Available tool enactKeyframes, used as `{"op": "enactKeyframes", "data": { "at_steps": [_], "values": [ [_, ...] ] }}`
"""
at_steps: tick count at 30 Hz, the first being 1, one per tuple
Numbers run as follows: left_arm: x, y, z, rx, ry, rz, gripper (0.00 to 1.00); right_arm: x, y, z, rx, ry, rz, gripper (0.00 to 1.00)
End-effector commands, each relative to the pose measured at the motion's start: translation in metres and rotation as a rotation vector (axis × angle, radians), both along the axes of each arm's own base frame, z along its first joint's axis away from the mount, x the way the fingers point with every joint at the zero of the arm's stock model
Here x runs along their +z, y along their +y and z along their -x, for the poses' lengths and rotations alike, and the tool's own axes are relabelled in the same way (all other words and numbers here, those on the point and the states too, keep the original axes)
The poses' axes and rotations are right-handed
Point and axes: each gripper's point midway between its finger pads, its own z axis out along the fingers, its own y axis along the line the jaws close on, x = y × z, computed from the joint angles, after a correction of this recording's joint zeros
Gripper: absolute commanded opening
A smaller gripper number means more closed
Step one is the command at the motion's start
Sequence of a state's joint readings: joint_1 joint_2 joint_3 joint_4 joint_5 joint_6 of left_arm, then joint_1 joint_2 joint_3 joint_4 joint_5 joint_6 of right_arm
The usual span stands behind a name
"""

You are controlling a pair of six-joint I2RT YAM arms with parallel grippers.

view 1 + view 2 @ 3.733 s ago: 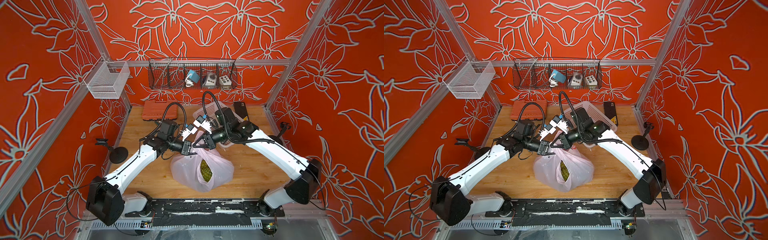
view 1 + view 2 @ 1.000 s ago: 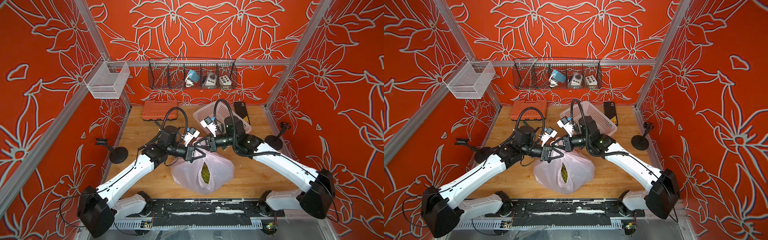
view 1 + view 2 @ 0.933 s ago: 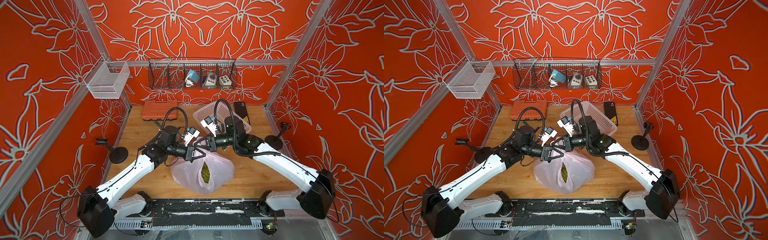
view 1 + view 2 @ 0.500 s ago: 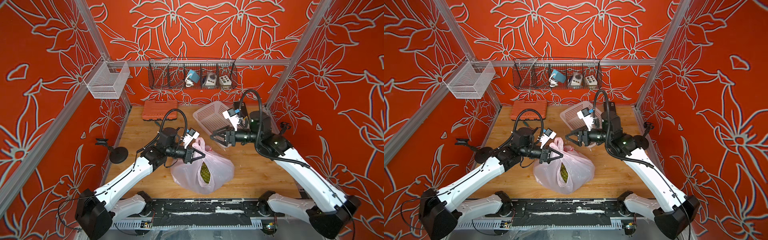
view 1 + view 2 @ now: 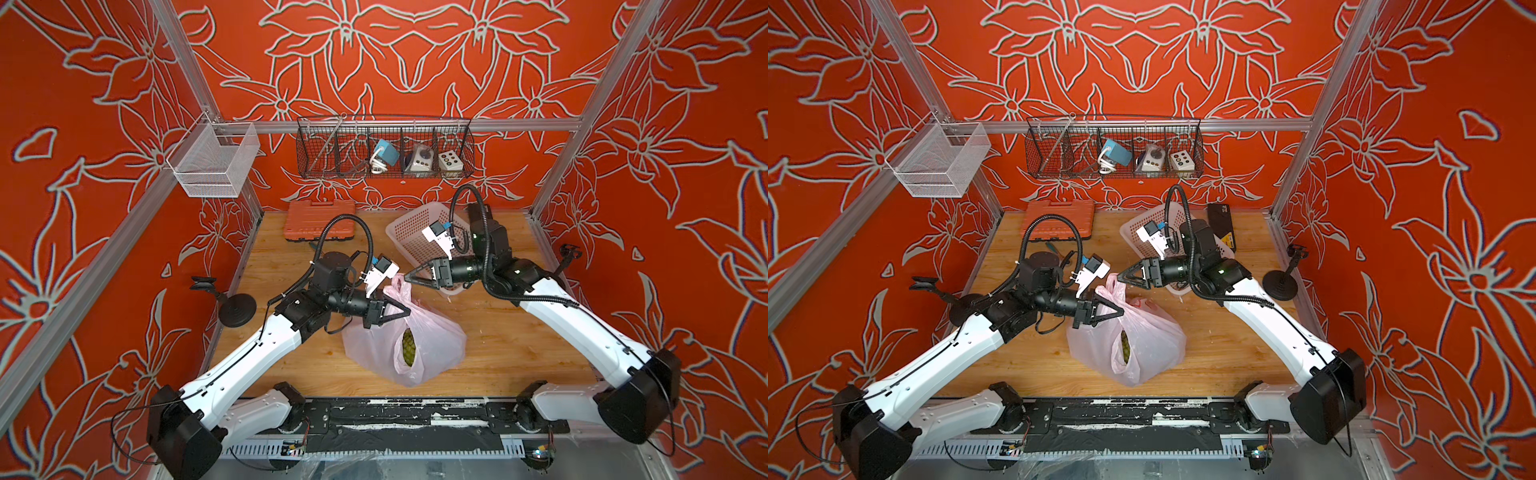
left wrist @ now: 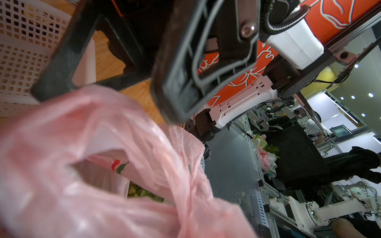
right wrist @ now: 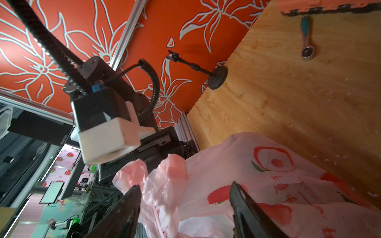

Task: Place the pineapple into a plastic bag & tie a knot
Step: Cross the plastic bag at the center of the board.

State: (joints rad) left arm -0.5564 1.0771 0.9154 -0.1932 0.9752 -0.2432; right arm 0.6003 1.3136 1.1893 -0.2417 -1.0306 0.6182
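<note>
**A:** The left pincer (image 5: 405,312) is pinched right down on the neck of the bag (image 5: 432,345). The bag bulges just below and ahead of it on the table (image 5: 519,332).

**B:** And the right pincer (image 7: 183,191) gapes wide with nothing in it. The two handles (image 7: 173,167) poke up just off its tips.

**A:** Looks like the tying stage, then. What does the right side need?

**B:** It should go in square, take one strip only and close low on it. Then it pulls away from the left pincer while that one anchors. If it grabs both strips, the knot likely never cinches.

**A:** Is any knot there?

**B:** Hard to tell. The strips bunch together, and no tight crossing shows.

**A:** And the bag itself?

**B:** Thin, see-through, pale pink, crinkled, with red fruit prints. The pineapple (image 5: 409,353) shows yellow-green through the gap beneath the left pincer.
</note>
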Motion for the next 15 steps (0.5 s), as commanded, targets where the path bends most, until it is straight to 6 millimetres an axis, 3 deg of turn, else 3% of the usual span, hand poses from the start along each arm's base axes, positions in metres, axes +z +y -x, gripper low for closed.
{"op": "enactKeyframes", "data": {
  "at_steps": [1,4,10,15],
  "values": [
    [0.016,-0.002,0.006,-0.050,-0.037,0.038,0.00,0.013,0.011,0.010,0.066,-0.008,-0.050,0.64],
    [0.016,-0.002,0.005,-0.049,-0.033,0.035,0.00,0.014,0.014,0.013,0.079,-0.004,-0.065,0.55],
    [0.015,-0.001,0.007,-0.050,-0.027,0.028,0.00,0.012,0.011,0.010,0.040,-0.018,-0.043,0.03],
    [0.005,0.002,0.008,-0.034,-0.003,0.006,0.00,0.022,-0.002,0.011,-0.032,-0.095,-0.017,0.00]
  ]
}}
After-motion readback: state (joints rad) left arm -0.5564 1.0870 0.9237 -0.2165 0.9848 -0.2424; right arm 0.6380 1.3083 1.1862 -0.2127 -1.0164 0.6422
